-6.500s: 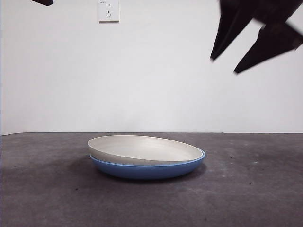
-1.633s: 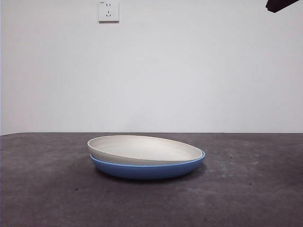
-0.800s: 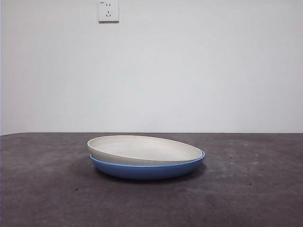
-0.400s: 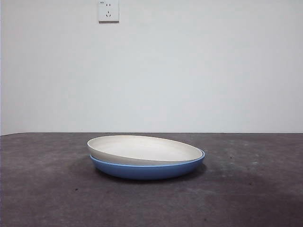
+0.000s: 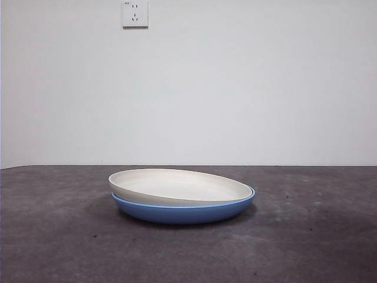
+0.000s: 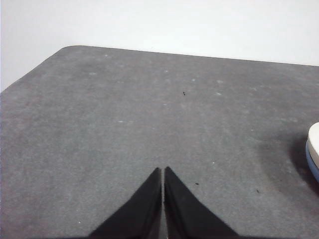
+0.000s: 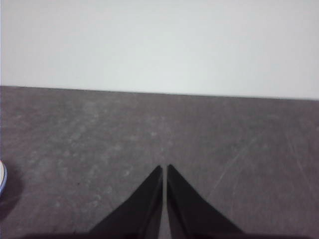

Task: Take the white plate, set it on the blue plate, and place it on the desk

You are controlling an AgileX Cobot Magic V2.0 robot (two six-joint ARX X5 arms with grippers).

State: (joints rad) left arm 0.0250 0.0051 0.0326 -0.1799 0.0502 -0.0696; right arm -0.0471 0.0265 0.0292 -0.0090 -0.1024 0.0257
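Right gripper [image 7: 164, 169] gone from front view, closed; left gripper [image 6: 163, 172] closed; matte white plate [image 5: 177, 186] tilted in glossy blue plate [image 5: 182, 212].

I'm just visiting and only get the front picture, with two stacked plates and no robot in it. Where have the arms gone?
Observer: Both wait off to the sides. The left pincer hangs above bare dark grey speckled desk, jaws shut.
Operator: Is it near the plates?
Observer: Only an edge of the round cream white plate, resting on the glossy blue plate, shows at its picture's border, well apart from the tips.
Operator: And the other arm?
Observer: The right pincer is also shut and holds nothing; a sliver of the plates' rim shows at its picture's edge.
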